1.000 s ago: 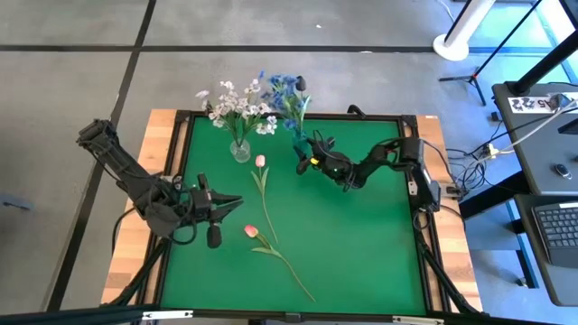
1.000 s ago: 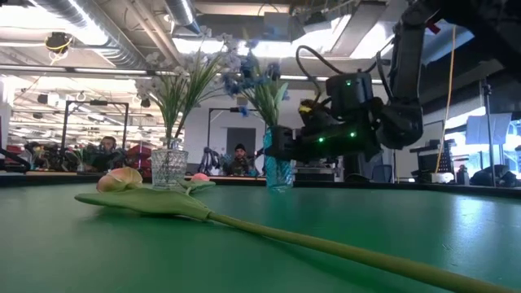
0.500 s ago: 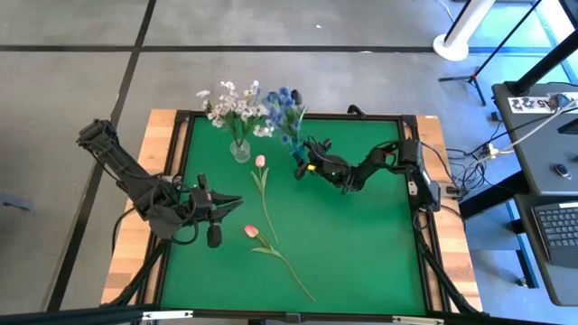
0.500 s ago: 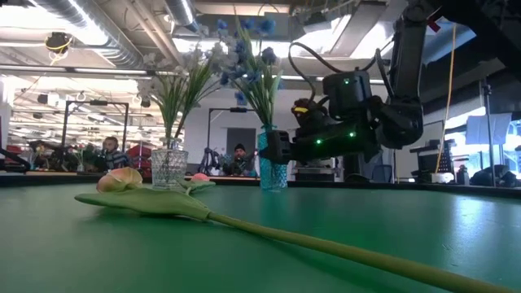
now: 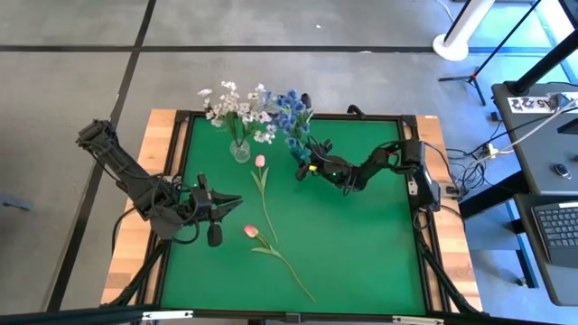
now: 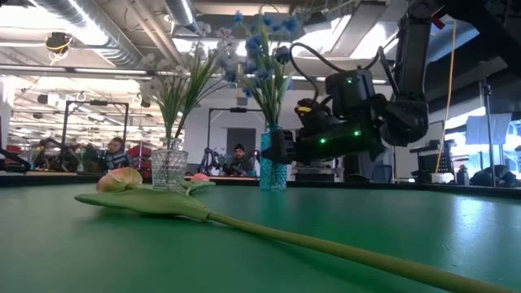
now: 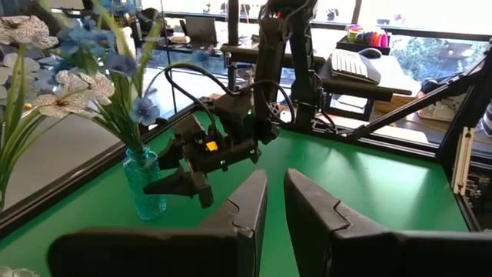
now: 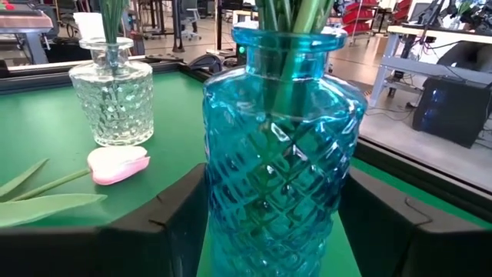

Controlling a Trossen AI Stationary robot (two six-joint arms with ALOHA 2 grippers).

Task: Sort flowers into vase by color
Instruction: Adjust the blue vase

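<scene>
Flowers: blue sprays (image 5: 291,106) are standing in the blue vase (image 8: 278,146), which the right tool (image 5: 302,162) is clamping; white sprays (image 5: 237,106) are standing in a clear vase and two pink tulips (image 5: 251,231) are lying beside it on the tabletop (image 5: 361,244). Left tool (image 5: 237,203) is resting together, farther off.

The desk (image 5: 361,244) is covered by a green mat framed with a dark rim, and bare wooden strips are seen along its left and right edges. Near the far edge, a clear glass vase (image 5: 239,151) with white blossoms is set, and a blue glass vase (image 5: 299,150) with blue blossoms is placed just to its right. Two pink tulips are laid flat on the mat: one tulip (image 5: 263,185) in front of the clear vase, and a second tulip (image 5: 275,255) nearer the front edge, its stem angled toward the front.
</scene>
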